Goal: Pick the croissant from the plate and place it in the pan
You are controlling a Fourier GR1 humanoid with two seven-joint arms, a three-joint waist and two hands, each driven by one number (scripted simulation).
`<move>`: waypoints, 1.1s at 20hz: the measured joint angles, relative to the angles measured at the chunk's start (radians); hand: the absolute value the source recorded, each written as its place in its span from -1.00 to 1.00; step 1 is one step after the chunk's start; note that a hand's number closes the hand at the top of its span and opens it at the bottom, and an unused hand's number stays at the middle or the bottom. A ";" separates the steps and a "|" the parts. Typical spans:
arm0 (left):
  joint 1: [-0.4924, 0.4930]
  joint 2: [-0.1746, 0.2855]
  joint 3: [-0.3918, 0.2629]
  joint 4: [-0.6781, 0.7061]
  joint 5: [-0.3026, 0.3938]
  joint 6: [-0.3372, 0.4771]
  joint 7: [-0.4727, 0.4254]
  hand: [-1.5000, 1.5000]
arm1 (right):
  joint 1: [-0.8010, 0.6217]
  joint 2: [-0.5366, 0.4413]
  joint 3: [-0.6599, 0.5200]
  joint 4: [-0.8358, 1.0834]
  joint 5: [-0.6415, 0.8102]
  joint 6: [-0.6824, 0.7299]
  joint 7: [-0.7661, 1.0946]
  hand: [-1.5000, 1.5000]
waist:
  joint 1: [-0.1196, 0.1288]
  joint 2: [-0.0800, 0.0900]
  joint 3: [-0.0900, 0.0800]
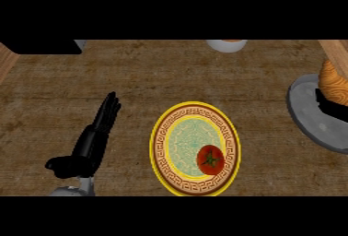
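Left hand (95, 138): at the view's lower left, black, open, with its fingers straight and pointing up the view; it holds nothing and lies well to the left of the plate.
Right hand (333, 108): only a black part shows at the view's right edge, just below the croissant and over the pan; whether it clasps the croissant cannot be told, since the edge cuts most of it off.
Croissant (334, 80): golden brown, ridged, at the right edge, partly cut off; it sits over the pan's far side and touches the black of the right hand.
Pan (306, 115): grey and round, at the right side of the counter, only its left part in view.
Plate (158, 147): round, with a yellow edge, a brown patterned rim and a pale green middle; it sits in the lower centre, apart from the pan.
Tomato (211, 160): red with a green stalk, on the plate's lower right part.
Counter (136, 78): brown and mottled.
Bowl (228, 44): pale, at the top edge, mostly out of view.
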 measured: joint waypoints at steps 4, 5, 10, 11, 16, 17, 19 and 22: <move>-0.017 -0.006 0.004 0.023 -0.005 -0.002 -0.005 0.00 | -0.121 -0.033 -0.078 0.257 -0.074 -0.072 -0.171 1.00 | 0.005 0.002 0.000; -0.016 -0.012 0.000 0.026 -0.008 0.000 -0.009 0.00 | -0.147 -0.053 -0.100 0.320 -0.095 -0.074 -0.215 1.00 | 0.007 0.003 0.000; -0.026 -0.008 0.005 0.012 -0.001 -0.014 0.009 0.00 | -0.276 -0.124 -0.163 0.608 -0.149 -0.072 -0.366 -1.00 | 0.014 0.005 0.000; -0.030 -0.011 0.001 0.020 -0.006 -0.014 0.004 0.00 | -0.288 -0.138 -0.156 0.652 -0.141 -0.039 -0.342 -1.00 | 0.019 0.008 0.000; -0.035 -0.011 -0.003 0.030 -0.011 -0.021 -0.009 0.00 | -0.348 -0.193 -0.095 0.827 -0.098 0.172 -0.293 -1.00 | 0.038 0.014 0.001; -0.038 -0.017 -0.005 0.040 -0.013 -0.018 -0.015 0.00 | -0.361 -0.181 -0.095 0.856 -0.105 0.195 -0.304 -1.00 | 0.039 0.015 0.001; -0.034 -0.017 -0.010 0.041 -0.020 -0.018 -0.019 0.00 | -0.388 -0.184 -0.102 0.916 -0.118 0.244 -0.335 -1.00 | 0.041 0.016 0.003; -0.041 -0.026 -0.016 0.044 -0.025 -0.014 -0.018 0.00 | -0.437 -0.182 -0.122 0.988 -0.136 0.265 -0.388 -1.00 | 0.041 0.017 0.003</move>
